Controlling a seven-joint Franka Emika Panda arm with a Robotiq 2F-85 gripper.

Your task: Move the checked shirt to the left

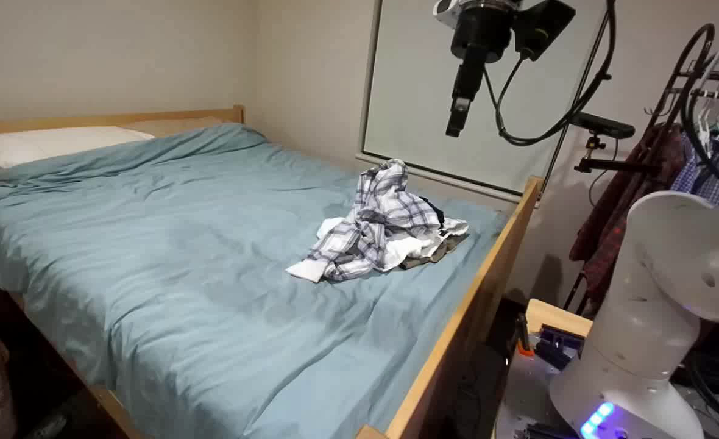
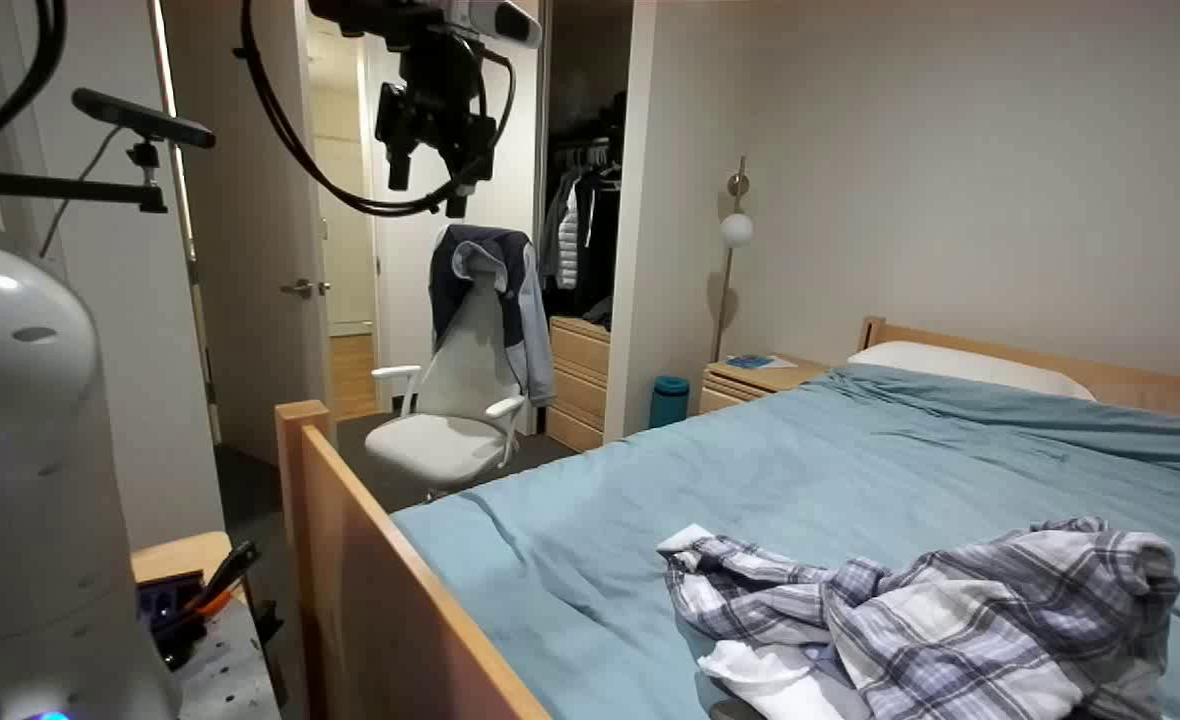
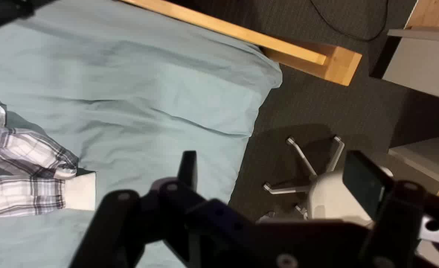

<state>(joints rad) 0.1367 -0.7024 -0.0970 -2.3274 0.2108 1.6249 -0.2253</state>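
The grey-and-white checked shirt (image 1: 405, 210) lies crumpled on the blue bed cover (image 1: 183, 244), on top of other clothes near the footboard. It also shows at the front right in an exterior view (image 2: 980, 620). In the wrist view, part of the checked shirt (image 3: 29, 152) and a white cuff show at the left edge. My gripper (image 1: 455, 125) hangs high above the bed, apart from the shirt. In an exterior view (image 2: 428, 190) its two fingers stand apart. In the wrist view the gripper (image 3: 273, 165) is open, with nothing between its fingers.
White (image 1: 408, 247) and brown (image 1: 448, 247) garments lie under the shirt. The wooden footboard (image 1: 475, 299) stands between the bed and the robot base. An office chair (image 2: 440, 440) with a jacket stands beyond the bed's corner. A clothes rack (image 1: 664, 116) stands behind the arm.
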